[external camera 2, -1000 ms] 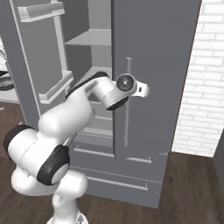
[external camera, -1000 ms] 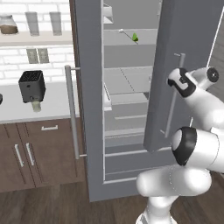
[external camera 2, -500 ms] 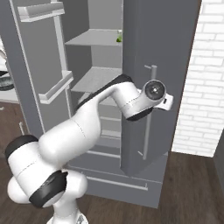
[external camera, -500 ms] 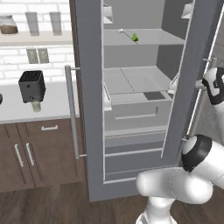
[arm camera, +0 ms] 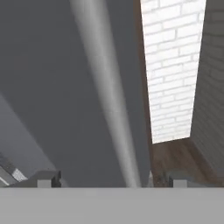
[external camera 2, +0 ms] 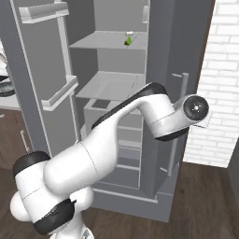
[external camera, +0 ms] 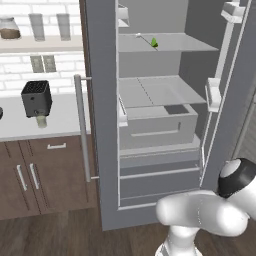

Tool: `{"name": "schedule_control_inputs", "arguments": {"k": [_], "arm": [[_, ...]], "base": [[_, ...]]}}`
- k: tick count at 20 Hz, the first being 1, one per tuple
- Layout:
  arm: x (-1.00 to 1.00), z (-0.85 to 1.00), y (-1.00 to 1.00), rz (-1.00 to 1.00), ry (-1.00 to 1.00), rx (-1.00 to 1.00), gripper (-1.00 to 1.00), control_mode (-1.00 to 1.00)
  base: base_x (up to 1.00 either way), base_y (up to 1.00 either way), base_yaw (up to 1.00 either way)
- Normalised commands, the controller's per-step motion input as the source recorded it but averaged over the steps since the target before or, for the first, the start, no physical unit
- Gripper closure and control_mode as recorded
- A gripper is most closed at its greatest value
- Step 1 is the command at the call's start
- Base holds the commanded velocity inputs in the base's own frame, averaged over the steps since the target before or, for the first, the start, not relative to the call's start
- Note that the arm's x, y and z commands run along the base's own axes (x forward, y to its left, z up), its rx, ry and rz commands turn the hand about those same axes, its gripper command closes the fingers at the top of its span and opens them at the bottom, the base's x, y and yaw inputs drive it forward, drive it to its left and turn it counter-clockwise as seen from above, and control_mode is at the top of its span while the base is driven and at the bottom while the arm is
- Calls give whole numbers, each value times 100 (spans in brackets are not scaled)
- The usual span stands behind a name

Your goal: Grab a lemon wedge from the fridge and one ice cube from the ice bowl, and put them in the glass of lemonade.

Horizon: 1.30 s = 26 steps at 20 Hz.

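straddling fridge handle [arm camera: 109, 109], fingers [arm camera: 48, 178] spread

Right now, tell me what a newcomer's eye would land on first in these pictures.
The fridge stands with its right door swung wide, grey shelves and drawers bare to view. On the upper shelf sits the lemon wedge, one bright yellow-green speck in all that grey. The white arm curls low in front, its tool open at the door's long silver handle.
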Motion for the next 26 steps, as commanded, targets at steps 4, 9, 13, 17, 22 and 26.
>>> {"name": "schedule_control_inputs", "arguments": {"k": [4,9,13,17,22,26], "arm": [[-98,0,-31,0,-9,-23,-100,-100],[-92,20,19,0,-9,-35,-100,-100],[-16,53,82,0,-11,-38,-100,-100],[29,36,99,0,-4,-43,-100,-100],[20,25,100,0,0,-44,-100,-100],[5,23,93,0,8,-40,-100,-100]], "base": [[0,0,0],[0,0,0],[0,0,0],[0,0,0],[0,0,0],[0,0,0]]}}
